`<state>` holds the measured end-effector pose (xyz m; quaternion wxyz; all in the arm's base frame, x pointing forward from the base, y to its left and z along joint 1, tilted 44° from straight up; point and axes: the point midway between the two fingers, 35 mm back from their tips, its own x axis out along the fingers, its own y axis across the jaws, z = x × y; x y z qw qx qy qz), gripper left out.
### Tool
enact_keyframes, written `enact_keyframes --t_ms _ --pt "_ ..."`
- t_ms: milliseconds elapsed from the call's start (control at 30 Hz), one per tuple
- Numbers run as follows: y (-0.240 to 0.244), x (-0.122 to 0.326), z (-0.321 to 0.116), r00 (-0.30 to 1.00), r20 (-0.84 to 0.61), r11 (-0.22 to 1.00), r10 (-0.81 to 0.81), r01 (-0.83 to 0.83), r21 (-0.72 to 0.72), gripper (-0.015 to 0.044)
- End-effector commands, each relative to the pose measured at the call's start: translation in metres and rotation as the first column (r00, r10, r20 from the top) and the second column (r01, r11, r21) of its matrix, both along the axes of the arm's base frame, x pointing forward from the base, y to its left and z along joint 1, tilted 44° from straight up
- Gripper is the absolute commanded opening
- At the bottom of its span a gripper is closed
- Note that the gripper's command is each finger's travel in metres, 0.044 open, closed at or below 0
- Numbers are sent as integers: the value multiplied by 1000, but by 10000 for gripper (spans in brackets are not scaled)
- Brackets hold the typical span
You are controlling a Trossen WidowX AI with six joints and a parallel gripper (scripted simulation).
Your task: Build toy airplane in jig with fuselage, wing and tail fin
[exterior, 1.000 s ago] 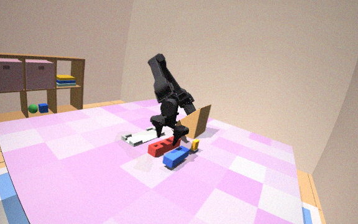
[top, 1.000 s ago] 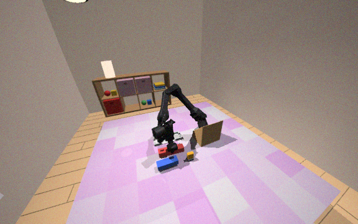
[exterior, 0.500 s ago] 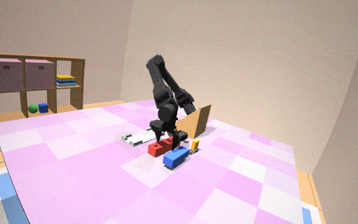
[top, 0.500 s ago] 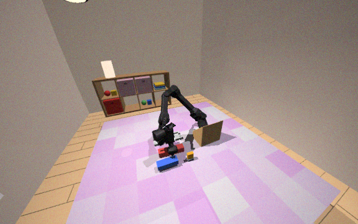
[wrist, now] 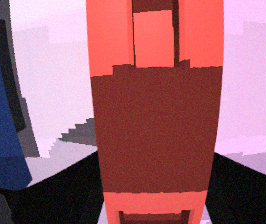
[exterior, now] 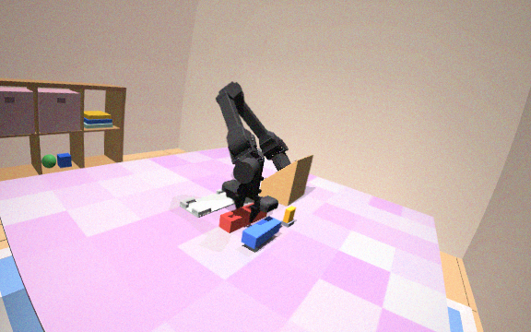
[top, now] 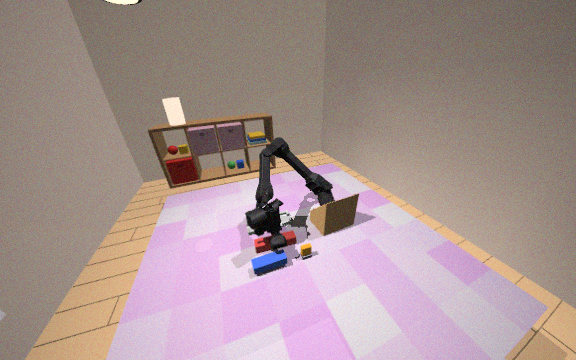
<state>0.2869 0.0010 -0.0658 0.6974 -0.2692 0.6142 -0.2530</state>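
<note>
- Tool (exterior: 249, 209) stood low over the red fuselage (exterior: 238, 218), its jaws straddling the block's long sides and half drawn in; whether they had yet clamped could not be told from any view.
- Fuselage lay flat on the pink checkered mat (exterior: 109, 258), its two sockets facing up, as the wrist view showed (wrist: 156, 129).
- White cradle jig (exterior: 203, 204) lay just beside the fuselage, on the shelf side, with nothing in it.
- Blue wing (exterior: 261, 231) lay near the fuselage on the camera side; the yellow tail fin (exterior: 289, 215) stood close by, apart from both.
- Step in hand, by judgement: gripping the fuselage, the first of the three parts.
- Next move would call for a firm closure across the fuselage, a level lift, and a short carry to the cradle, keeping the sockets upward.
</note>
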Motion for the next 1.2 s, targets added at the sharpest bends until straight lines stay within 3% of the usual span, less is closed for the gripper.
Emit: enact_keyframes --t_ms 0,133,333,1167 --pt "0 0 0 1000 0 1000 3 -3 -2 164" --pt "0 0 0 1000 0 1000 3 -3 -2 138" --pt "9 2 6 999 12 999 37 -37 6 0" --pt "59 -1 51 1000 6 999 30 -30 18 0"
